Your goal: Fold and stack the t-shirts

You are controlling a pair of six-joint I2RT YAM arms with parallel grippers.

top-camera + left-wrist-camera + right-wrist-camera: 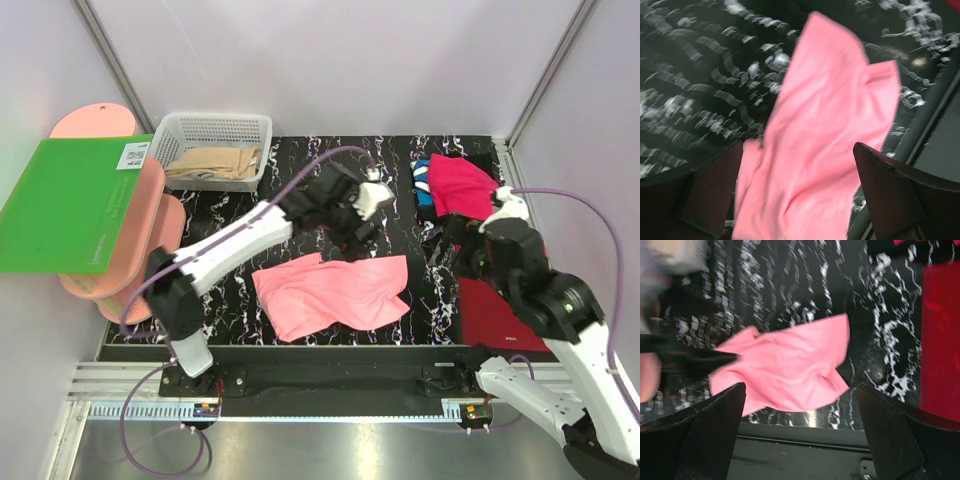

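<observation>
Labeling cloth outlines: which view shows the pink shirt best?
Top external: the pink shirt shows whole and sharp, lying crumpled with every edge in frame. Left wrist shows it blurred, with its lower part cut off by the frame. Right wrist shows nearly all of it, but blurred.

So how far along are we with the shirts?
Done: nothing looks folded yet. The pink shirt lies rumpled near the front of the table. In hand: nothing. The left end effector and right end effector are both open and empty over the table. Left: fold the pink one, then the magenta shirt and blue shirt heaped at the back right, and stack them.
</observation>
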